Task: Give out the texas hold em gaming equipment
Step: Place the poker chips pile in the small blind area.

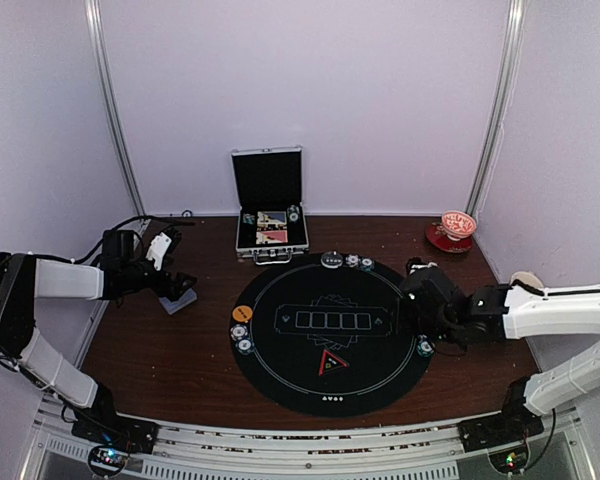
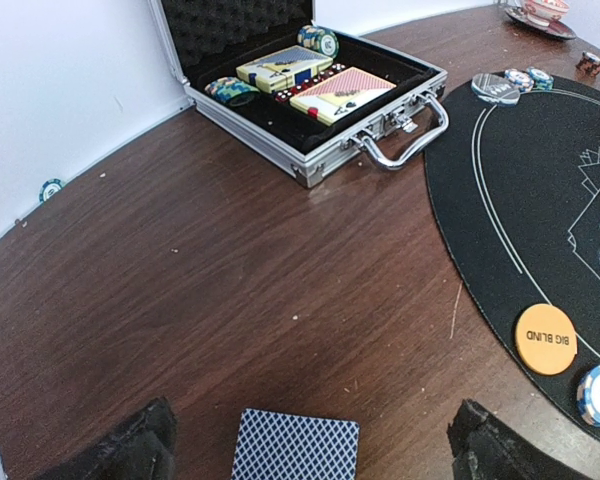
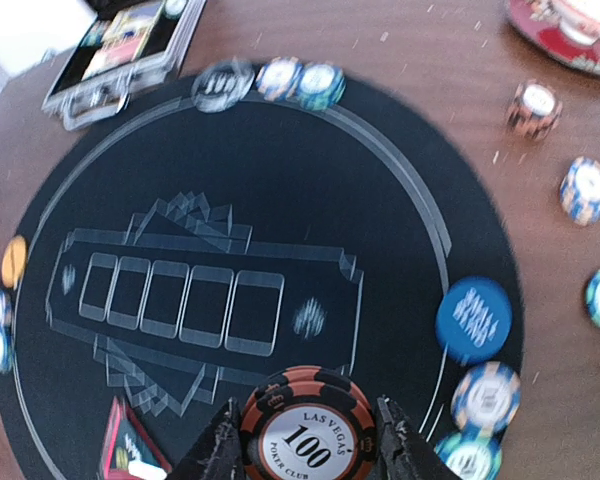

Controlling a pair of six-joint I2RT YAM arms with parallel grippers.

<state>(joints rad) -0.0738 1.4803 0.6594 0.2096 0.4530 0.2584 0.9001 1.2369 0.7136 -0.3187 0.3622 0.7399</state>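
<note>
Right fingers (image 3: pixel 396 446) part-closed, clamping a red-and-black chip (image 3: pixel 307 432) by its edges, label reading 100, over the right side of the mat (image 3: pixel 400 200). Beyond it, on the mat's right rim: a blue disc (image 3: pixel 474 320), with striped chips (image 3: pixel 485 396) just beside it. Loose chips (image 3: pixel 585 190) lie on the bare desk (image 2: pixel 230 290) toward its right edge. Left fingers (image 2: pixel 130 452) spread fully wide, holding nothing. A deck of cards lies face down on the desk between them, touching neither, near the desk's left edge. Orange disc (image 2: pixel 546 340) reading BIG BLIND sits on the mat's left rim. Open silver case (image 2: pixel 320 150) stands at the desk's far edge.
</note>
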